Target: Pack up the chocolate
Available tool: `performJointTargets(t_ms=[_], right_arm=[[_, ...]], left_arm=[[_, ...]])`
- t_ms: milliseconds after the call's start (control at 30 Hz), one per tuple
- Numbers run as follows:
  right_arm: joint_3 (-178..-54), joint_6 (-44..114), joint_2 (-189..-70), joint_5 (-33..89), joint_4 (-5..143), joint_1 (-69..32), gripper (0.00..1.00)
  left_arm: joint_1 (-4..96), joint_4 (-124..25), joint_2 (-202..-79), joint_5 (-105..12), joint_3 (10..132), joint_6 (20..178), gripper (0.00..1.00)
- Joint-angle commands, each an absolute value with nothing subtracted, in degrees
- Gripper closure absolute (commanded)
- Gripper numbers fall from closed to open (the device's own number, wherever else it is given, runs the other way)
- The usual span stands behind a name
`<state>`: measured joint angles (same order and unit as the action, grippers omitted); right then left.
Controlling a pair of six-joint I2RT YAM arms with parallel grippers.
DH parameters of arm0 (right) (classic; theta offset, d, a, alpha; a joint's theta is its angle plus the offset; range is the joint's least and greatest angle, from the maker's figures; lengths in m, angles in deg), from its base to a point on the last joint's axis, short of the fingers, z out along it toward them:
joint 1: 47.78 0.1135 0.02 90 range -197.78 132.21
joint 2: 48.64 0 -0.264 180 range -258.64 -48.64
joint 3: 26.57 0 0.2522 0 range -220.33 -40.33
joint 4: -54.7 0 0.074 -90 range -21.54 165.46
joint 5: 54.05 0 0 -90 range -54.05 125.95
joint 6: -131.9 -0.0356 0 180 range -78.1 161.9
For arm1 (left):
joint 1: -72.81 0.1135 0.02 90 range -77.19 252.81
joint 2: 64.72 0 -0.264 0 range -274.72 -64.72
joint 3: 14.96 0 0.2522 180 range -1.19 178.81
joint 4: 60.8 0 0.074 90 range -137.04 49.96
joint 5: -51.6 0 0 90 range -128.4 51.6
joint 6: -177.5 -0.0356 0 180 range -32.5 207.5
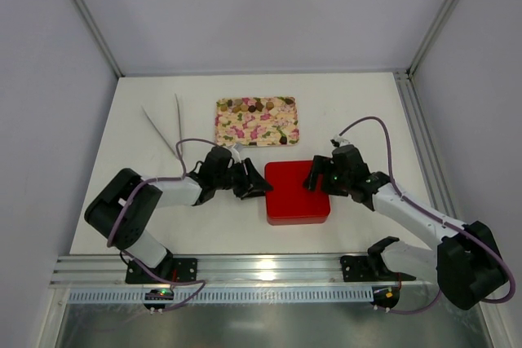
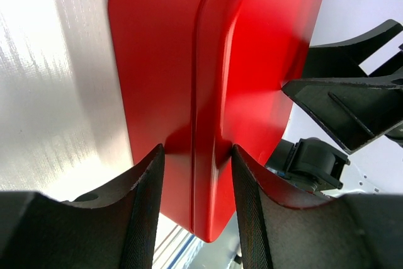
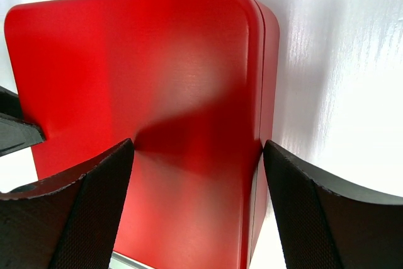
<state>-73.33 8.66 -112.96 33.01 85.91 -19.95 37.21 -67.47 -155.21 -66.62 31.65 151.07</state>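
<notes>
The closed red box (image 1: 298, 193) sits on the table between my arms. The chocolate (image 1: 245, 106), several small brown and pale pieces, lies along the far edge of the flowered tray (image 1: 257, 124). My left gripper (image 1: 253, 181) is open at the box's left edge. In the left wrist view, the left gripper (image 2: 196, 149) straddles the lid seam of the box (image 2: 252, 42). My right gripper (image 1: 318, 177) is open over the box's far right edge. In the right wrist view, the right gripper (image 3: 196, 143) has one fingertip over the lid (image 3: 138, 55) and the other beside the right wall.
White tongs (image 1: 167, 124) lie on the table left of the tray. White walls enclose the table on three sides. A metal rail (image 1: 261, 270) runs along the near edge.
</notes>
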Motion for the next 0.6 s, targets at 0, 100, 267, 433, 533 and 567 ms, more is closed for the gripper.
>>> performJointTargets(t_ms=[0, 100, 267, 433, 533, 567], right_arm=[[-69.9, 7.5, -113.0, 30.6, 84.4, -19.5, 0.17], [-66.9, 6.7, -111.8, 30.0, 83.4, -19.5, 0.17], [-63.5, 5.2, -110.2, 28.3, 82.3, -19.5, 0.18], [-59.9, 3.8, -107.3, 27.2, 82.4, -19.5, 0.18], [-58.1, 3.0, -104.3, 26.5, 83.2, -19.5, 0.18], [-57.9, 2.9, -103.7, 26.5, 83.7, -19.5, 0.18]], left_arm=[[36.8, -58.5, -159.8, -61.2, 29.7, 147.3, 0.57], [36.8, -58.6, -160.1, -60.5, 29.0, 147.4, 0.58], [36.8, -58.5, -160.2, -59.8, 28.3, 147.5, 0.59], [36.9, -57.0, -159.3, -59.1, 28.3, 147.2, 0.59], [37.1, -55.8, -158.8, -58.8, 28.5, 146.7, 0.59], [37.2, -55.7, -158.8, -58.8, 28.6, 146.7, 0.59]])
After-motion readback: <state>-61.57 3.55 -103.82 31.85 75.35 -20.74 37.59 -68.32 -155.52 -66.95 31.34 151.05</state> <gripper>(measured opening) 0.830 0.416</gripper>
